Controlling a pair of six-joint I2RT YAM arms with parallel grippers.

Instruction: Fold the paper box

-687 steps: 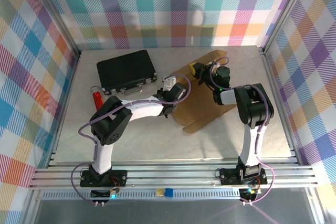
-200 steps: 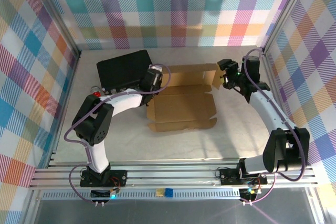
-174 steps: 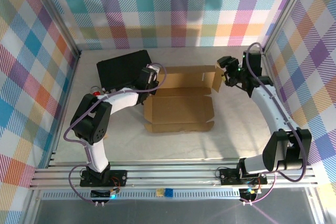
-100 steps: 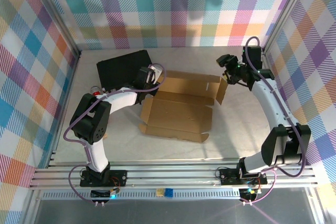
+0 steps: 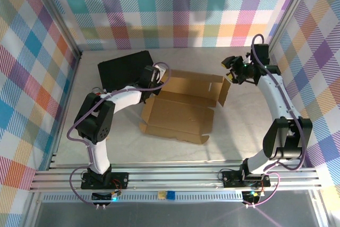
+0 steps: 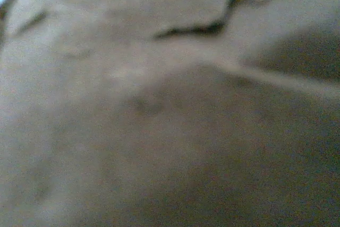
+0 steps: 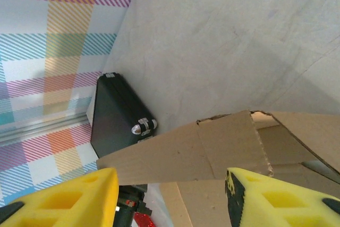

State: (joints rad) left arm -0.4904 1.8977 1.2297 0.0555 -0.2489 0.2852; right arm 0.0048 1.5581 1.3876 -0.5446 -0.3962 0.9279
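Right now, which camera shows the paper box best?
Top external: the whole paper box is in frame, base panel flat, far panel and an end flap raised. Left wrist gives a blurred close-up of brown cardboard. Right wrist catches a raised flap and some of the inside, cut off at the edge.

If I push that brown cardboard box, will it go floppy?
Probably bendy at the creases: the paper box is a thin cut sheet, its back panel raised while the base lies flat. Likely light, so it may slide on the smooth table.
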